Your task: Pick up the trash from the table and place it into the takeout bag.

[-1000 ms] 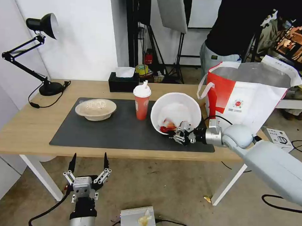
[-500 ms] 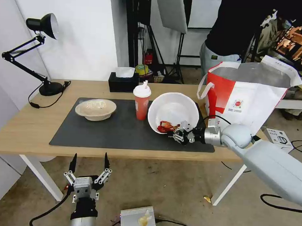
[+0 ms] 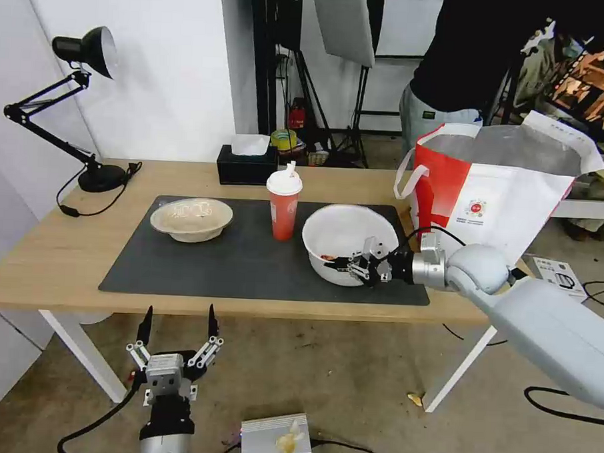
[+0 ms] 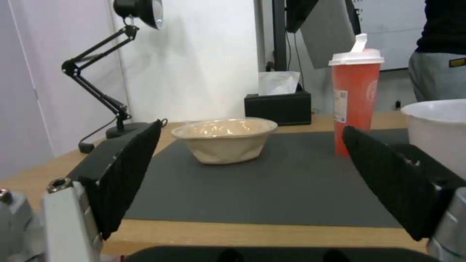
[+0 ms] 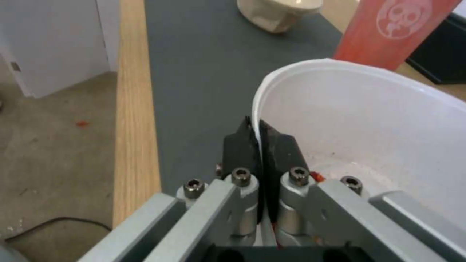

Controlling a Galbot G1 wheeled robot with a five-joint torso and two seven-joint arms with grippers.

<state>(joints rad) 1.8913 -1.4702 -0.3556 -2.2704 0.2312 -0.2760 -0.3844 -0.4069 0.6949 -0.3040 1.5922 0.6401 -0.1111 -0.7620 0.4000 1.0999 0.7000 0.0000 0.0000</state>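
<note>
step: right gripper (image 3: 346, 262) clenched on white bowl (image 3: 341, 236) rim
left gripper (image 3: 176, 323): parked, fingers spread
next: lift level, carry to takeout bag (image 3: 500, 195)

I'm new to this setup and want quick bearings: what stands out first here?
The right gripper is clamped on the rim of the large white bowl on the dark mat, near the table's right end. Beside it rises the big white-and-red takeout bag, mouth open. The left gripper hangs open in front of the table's front edge.
</note>
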